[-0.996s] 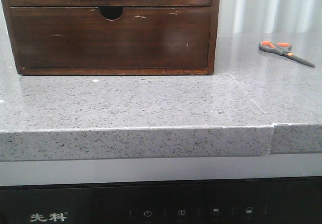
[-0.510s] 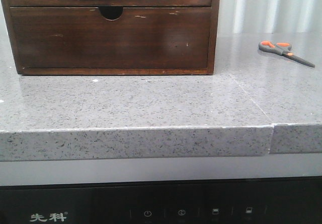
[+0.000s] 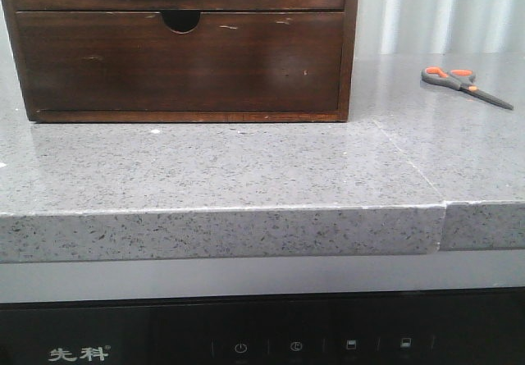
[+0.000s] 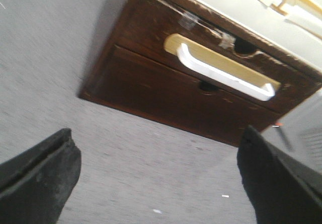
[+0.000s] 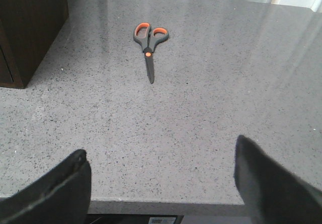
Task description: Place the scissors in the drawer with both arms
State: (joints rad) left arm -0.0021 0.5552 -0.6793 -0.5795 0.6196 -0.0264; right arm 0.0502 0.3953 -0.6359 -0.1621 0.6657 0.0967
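Barely starting; scissors (image 3: 463, 84) lying untouched on the desk (image 3: 246, 168), upper right of the front frame; drawer (image 4: 221, 73) sitting shut, upper centre of the left wrist frame; left gripper (image 4: 161, 183) and right gripper (image 5: 161, 183) gaping wide, holding nothing.

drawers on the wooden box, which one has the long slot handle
The upper drawer: its front carries a long tan-rimmed slot with rounded ends. The lower drawer below it has only a small half-round notch at its top edge. Both are shut.
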